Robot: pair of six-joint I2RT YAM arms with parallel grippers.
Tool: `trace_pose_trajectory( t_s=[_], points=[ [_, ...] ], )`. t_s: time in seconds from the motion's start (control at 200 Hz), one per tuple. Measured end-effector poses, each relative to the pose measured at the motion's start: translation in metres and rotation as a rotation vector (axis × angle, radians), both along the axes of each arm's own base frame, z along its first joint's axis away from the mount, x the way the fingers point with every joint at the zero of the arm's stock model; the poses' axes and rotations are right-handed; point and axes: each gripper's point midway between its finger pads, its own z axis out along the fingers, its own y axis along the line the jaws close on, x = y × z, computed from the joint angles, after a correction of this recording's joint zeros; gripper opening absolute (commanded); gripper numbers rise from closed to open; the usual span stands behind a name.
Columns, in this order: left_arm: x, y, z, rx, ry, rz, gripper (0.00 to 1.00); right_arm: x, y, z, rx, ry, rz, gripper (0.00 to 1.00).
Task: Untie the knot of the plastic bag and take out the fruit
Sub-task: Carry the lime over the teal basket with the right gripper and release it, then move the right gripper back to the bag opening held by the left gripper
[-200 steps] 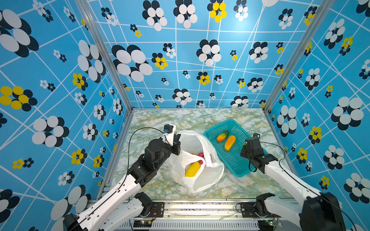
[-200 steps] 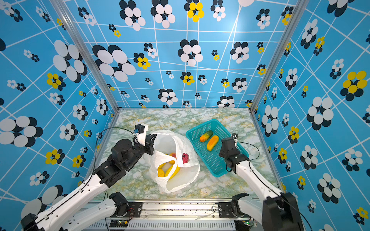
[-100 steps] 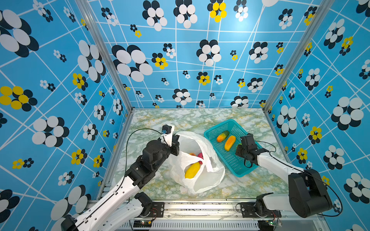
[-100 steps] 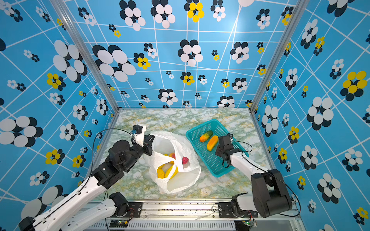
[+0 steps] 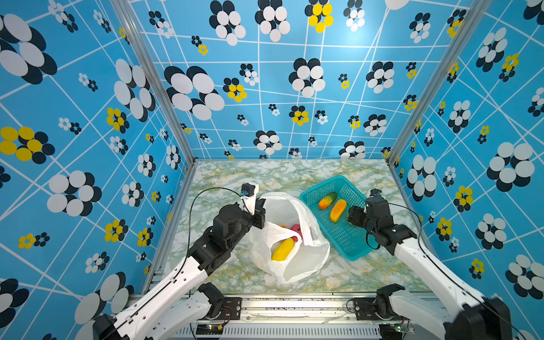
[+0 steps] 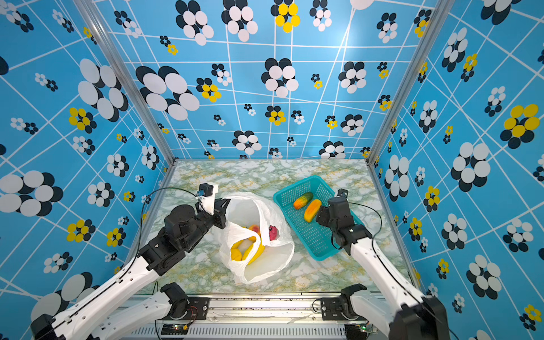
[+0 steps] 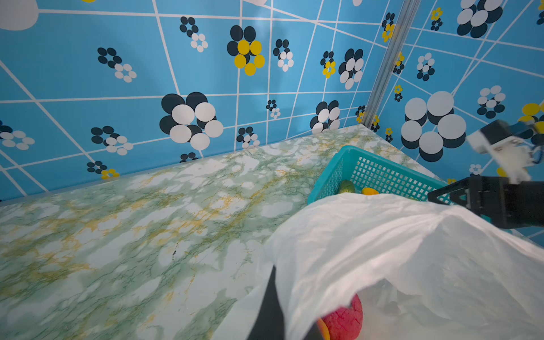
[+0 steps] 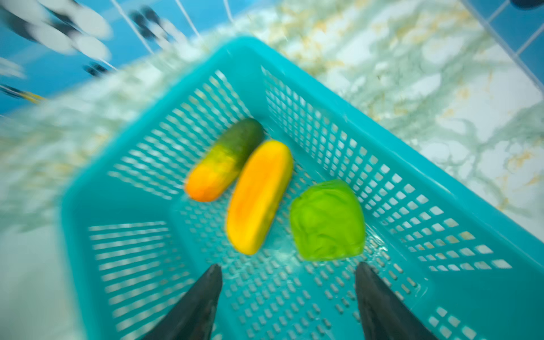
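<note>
The plastic bag (image 5: 303, 262) lies on the marbled bench (image 5: 265, 176) between the two arms, its mouth gaping upward, in both top views. The left tool (image 5: 260, 212) is clenched on the bag's rim at the far left side of the mouth and holds that edge lifted off the bench; the left wrist view shows one of its dark fingers (image 7: 270, 306) against the thin white plastic draped over it. Inside the bag a yellow fruit (image 5: 282, 249) rests low in the folds, with a pinkish-red fruit (image 5: 297, 229) beyond it (the same red one shows close up under the plastic in the left wrist view (image 7: 344, 319)), and a top view shows an orange-tinted round one (image 6: 254, 229) beside it. Just to the right of the bag stands the teal mesh basket (image 5: 350, 238), set at an angle. It holds an orange-green fruit (image 5: 327, 200) and an orange-yellow fruit (image 5: 338, 210) lying side by side, nearly touching. The right tool (image 5: 351, 215) hangs over the basket's middle, released, its jaws wide apart with nothing between them; the right wrist view, somewhat blurred, shows a green fruit (image 8: 328, 220) on the basket floor just ahead of the right tool's tips (image 8: 288, 268), beside the orange-yellow one.
</note>
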Motion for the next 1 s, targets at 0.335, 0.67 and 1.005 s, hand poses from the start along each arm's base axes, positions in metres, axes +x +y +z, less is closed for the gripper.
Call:
trace_pose_trajectory(
  t_s=[0.335,0.67,1.005],
  points=[
    [0.001,0.001,0.0,0.0,0.0,0.007,0.0,-0.106,0.086,0.136,0.283,-0.462,0.585,0.41],
    [0.01,-0.004,0.0,0.016,0.018,0.011,0.0,-0.164,0.143,0.113,0.395,-0.446,0.992,0.27],
    [0.045,-0.005,0.004,0.078,0.056,0.116,0.0,-0.195,0.201,0.067,0.321,-0.295,1.238,0.24]
  ],
)
